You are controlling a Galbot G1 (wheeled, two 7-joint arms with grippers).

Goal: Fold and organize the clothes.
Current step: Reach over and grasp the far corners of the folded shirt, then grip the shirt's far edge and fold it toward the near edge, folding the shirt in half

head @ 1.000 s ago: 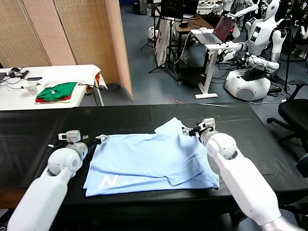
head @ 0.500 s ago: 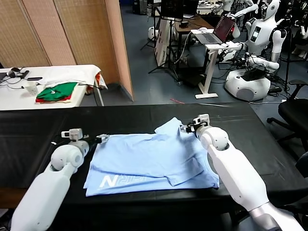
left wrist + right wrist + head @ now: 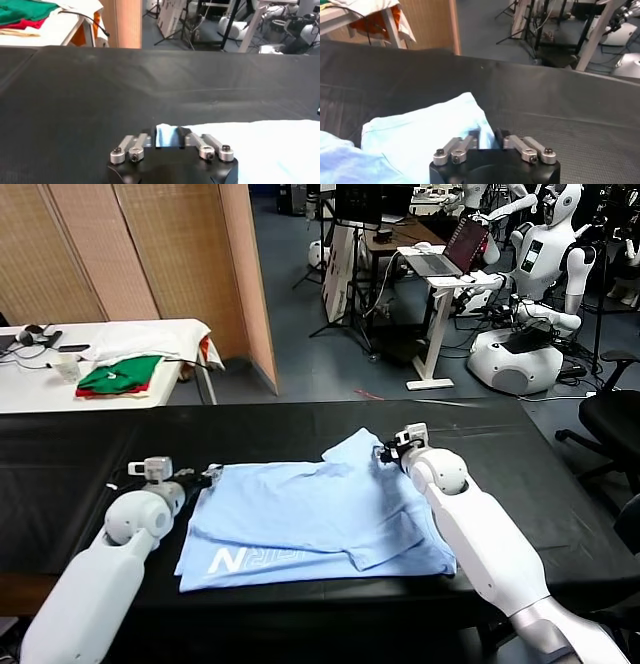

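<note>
Our blue T-shirt (image 3: pixel 315 519) lies flat on the black table (image 3: pixel 80 454), near its front edge. Our left gripper (image 3: pixel 207 477) is closing on the shirt's left corner. Our right gripper (image 3: pixel 385 454) is closing on its far right sleeve.

Even, bright indoor light fills the room, and the black bench (image 3: pixel 90 444) shows a soft sheen without hard glare. Shadows are faint under the T-shirt (image 3: pixel 310 509). Both wrist views look soft, blurring things behind the bench.
</note>
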